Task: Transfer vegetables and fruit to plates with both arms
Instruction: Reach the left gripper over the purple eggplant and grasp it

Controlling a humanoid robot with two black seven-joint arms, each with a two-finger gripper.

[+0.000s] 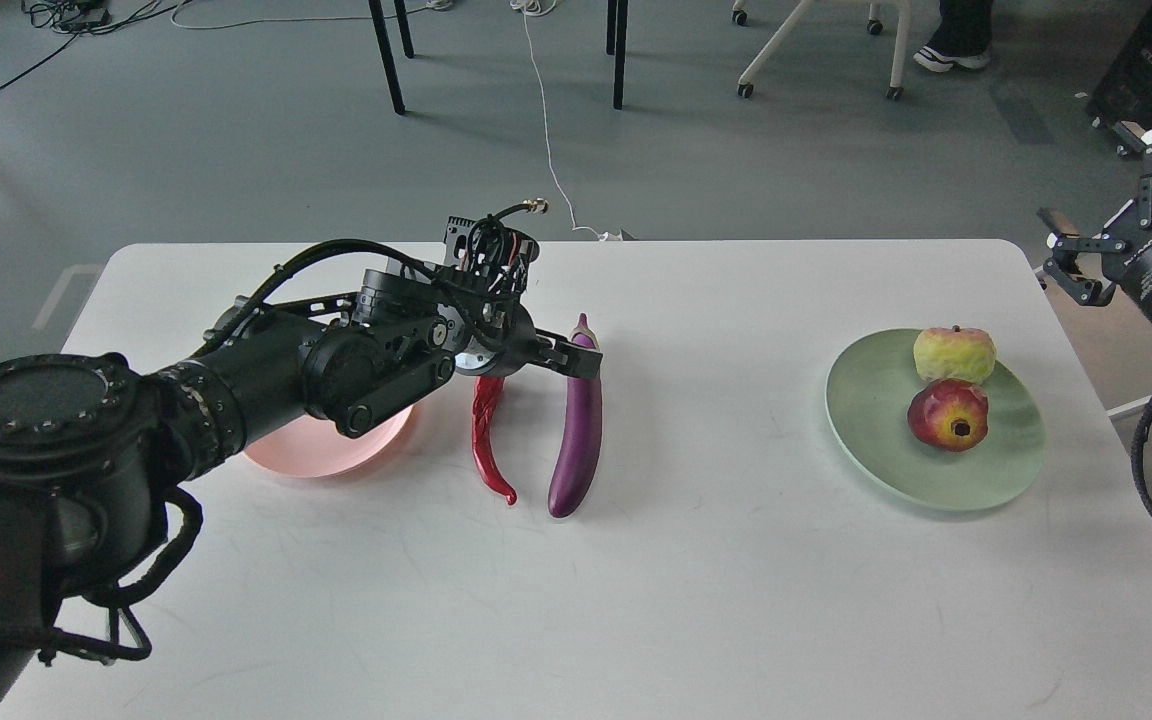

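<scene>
The purple eggplant (576, 440) and the red chili pepper (486, 440) lie side by side on the white table (636, 600), right of the pink plate (316, 452). My left gripper (576, 358) is low over the eggplant's stem end, with its fingers across that end; I cannot tell whether they grip it. My left arm hides much of the pink plate. The mint green plate (936, 485) holds the yellow-green fruit (954, 353) and the dark red fruit (948, 414). My right gripper (1111, 205) is open and empty, raised beyond the table's right edge.
Chair and table legs (391, 60) stand on the grey floor behind the table. A white cable (546, 130) runs across the floor to the table's far edge.
</scene>
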